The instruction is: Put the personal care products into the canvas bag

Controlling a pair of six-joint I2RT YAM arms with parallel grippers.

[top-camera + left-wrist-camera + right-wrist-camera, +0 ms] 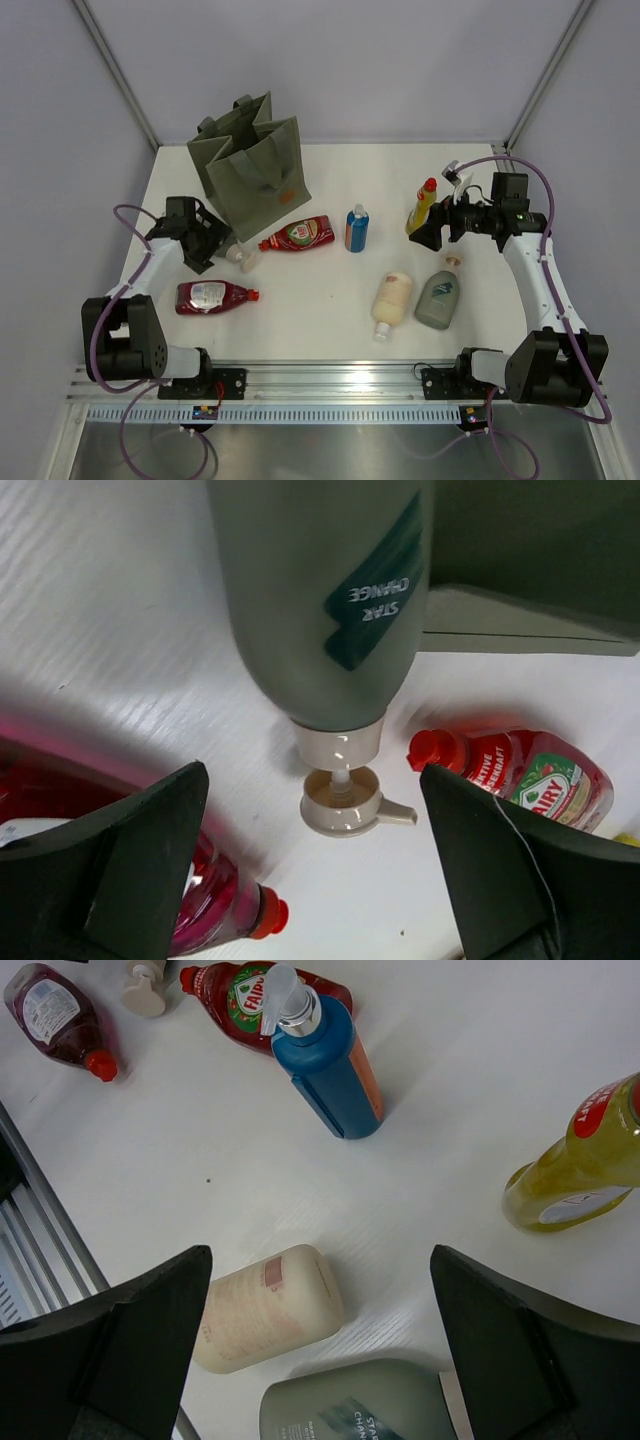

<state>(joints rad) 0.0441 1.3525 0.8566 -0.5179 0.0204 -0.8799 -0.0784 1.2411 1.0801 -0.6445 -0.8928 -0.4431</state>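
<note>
Looking through the left wrist view, I found the left hand spread wide and holding nothing. Its dark fingers straddled the neck end of a grey-green plastic bottle that lay on the white counter. The beige pump head pointed away from the camera, and the far end of the body lay close to the foot of the olive-green canvas bag.

I judged the pump a poor hold, since it would likely wobble or press in. The smooth, stiff body just behind the shoulder looked better, though it might slip, and I could not tell how full it was.

A dark red flat bottle lay to its right and a second dark red bottle nearer the arm bases. Further out, the right hand, likewise unclenched and empty, hung over a squat cream bottle and another grey-green bottle. A blue white-capped bottle and a yellow red-capped bottle sat beyond. All seven bottles were out on the counter, none yet bagged.
</note>
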